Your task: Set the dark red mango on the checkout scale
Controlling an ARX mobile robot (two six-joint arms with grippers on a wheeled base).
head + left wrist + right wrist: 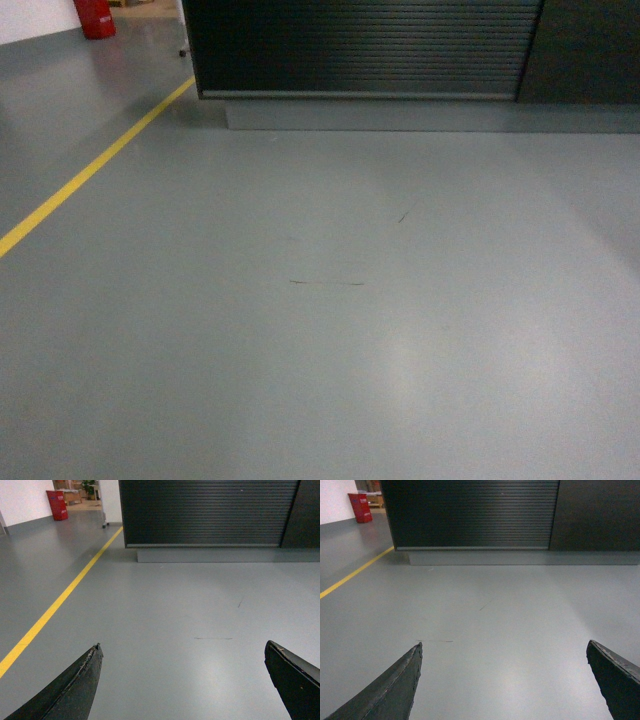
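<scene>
Both grippers are sitting wide open with nothing in them: left gripper (182,680), right gripper (504,680), fingers poking in at the bottom corners. Bare grey floor (330,330) is stretching ahead, yellow line (90,168) running up the left. The checkout (360,50) is filling the top, well apart from both grippers. Red bin (95,17) is sitting upper left.
</scene>
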